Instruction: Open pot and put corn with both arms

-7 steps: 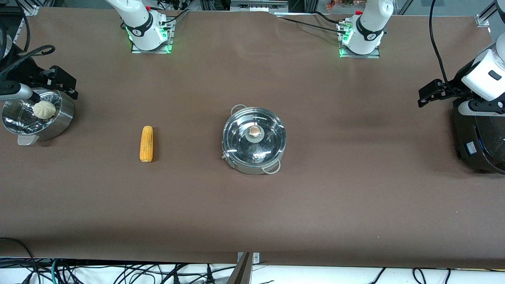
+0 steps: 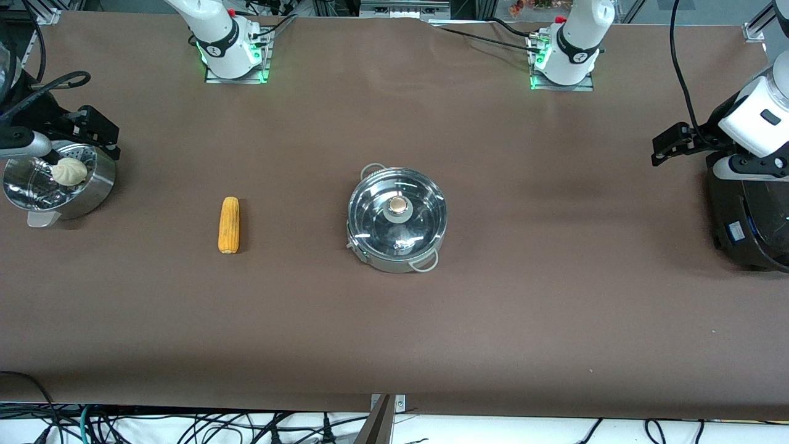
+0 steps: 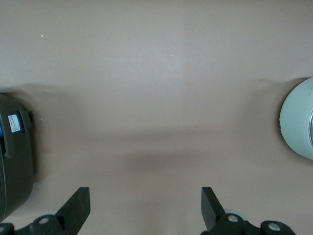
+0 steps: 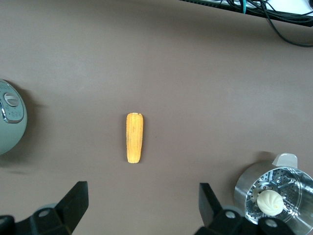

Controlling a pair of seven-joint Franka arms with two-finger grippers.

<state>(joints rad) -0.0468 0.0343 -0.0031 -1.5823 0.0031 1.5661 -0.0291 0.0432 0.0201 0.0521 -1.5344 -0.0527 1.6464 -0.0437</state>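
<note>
The pale mint-green pot stands mid-table with its glass lid on and the tan knob on top. The yellow-orange corn lies on the table toward the right arm's end, apart from the pot; it also shows in the right wrist view as the corn. My right gripper hangs over that end of the table by the steamer bowl, open and empty. My left gripper hangs over the table beside the rice cooker, open with only bare table between its fingers.
A perforated steel steamer bowl with a white bun sits at the right arm's end. A big black rice cooker stands at the left arm's end. Cables hang below the table's front edge.
Both arms have shifted only very slightly. The pot, the corn and the other things have not moved.
</note>
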